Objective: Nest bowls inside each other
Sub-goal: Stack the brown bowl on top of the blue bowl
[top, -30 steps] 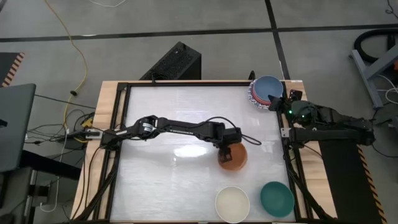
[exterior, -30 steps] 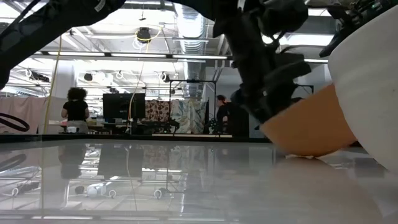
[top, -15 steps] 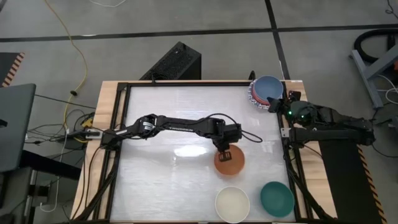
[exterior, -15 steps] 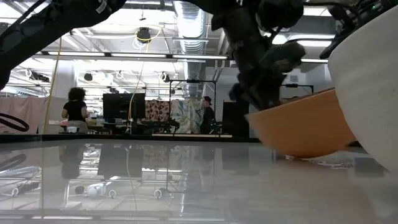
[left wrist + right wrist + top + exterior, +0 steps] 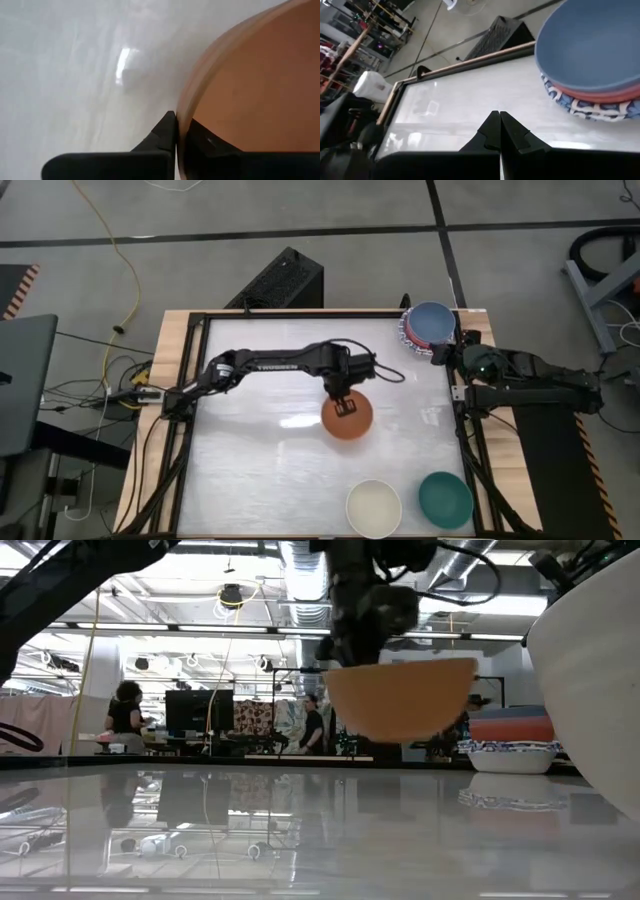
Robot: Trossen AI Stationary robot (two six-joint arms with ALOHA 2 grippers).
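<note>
My left gripper (image 5: 345, 404) is shut on the orange bowl (image 5: 350, 425), which hangs above the middle of the table (image 5: 250, 470); in the low view the orange bowl (image 5: 400, 705) floats level, clear of the surface. At the far right corner stands a stack of bowls (image 5: 430, 326): blue on top, then red and pink, with a white, blue-patterned bowl at the bottom resting on the table. A cream bowl (image 5: 373, 507) and a teal bowl (image 5: 445, 499) sit on their bases near the front edge. My right gripper (image 5: 440, 352) waits shut beside the stack, holding nothing. My left gripper pinches the orange bowl's rim (image 5: 187, 107) at its far side, with one finger (image 5: 161, 139) outside the wall and the other finger (image 5: 210, 147) inside the bowl. The fingers come steeply from above. The bowl hangs level, mouth up, lifted clear of the table.
A black frame (image 5: 300, 314) borders the table. The cream bowl (image 5: 600, 690) looms close at the low view's right. People stand in the room beyond the table. The table's left half lies bare.
My left gripper has taken hold of the orange bowl's rim and risen, going toward the table's far left. The bowl first tipped up on one side, then left the table and now hangs level in the air. My right arm has stayed in place.
</note>
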